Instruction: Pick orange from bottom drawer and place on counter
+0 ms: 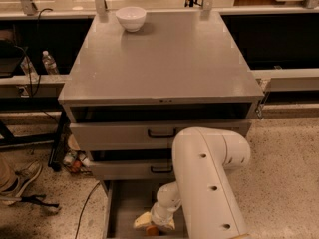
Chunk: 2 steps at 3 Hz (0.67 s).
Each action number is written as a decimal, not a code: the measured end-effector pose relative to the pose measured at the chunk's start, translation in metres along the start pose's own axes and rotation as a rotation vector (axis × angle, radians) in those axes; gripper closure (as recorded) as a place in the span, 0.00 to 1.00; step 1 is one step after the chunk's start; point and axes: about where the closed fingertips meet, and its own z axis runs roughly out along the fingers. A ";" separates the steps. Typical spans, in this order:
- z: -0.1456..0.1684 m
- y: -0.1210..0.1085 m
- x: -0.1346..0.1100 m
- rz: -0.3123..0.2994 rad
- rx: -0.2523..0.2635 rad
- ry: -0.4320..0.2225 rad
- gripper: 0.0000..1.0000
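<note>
The bottom drawer (124, 205) is pulled open at the lower edge of the camera view, showing its plain grey floor. The orange (151, 230) lies in it near the front, only partly showing. My gripper (148, 222) reaches down into the drawer on the white arm and sits right over the orange, touching or nearly touching it. The counter (164, 63) is the broad grey top of the cabinet, above and behind the arm.
A white bowl (131, 18) stands at the counter's back left. Two shallower drawers with black handles (161, 133) are slightly open above the bottom one. Water bottles (50, 62) and cables lie to the left; a shoe (20, 180) is on the speckled floor.
</note>
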 end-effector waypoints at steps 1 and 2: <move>0.014 0.001 0.000 0.004 -0.016 0.014 0.00; 0.027 0.002 -0.002 0.017 -0.019 0.021 0.00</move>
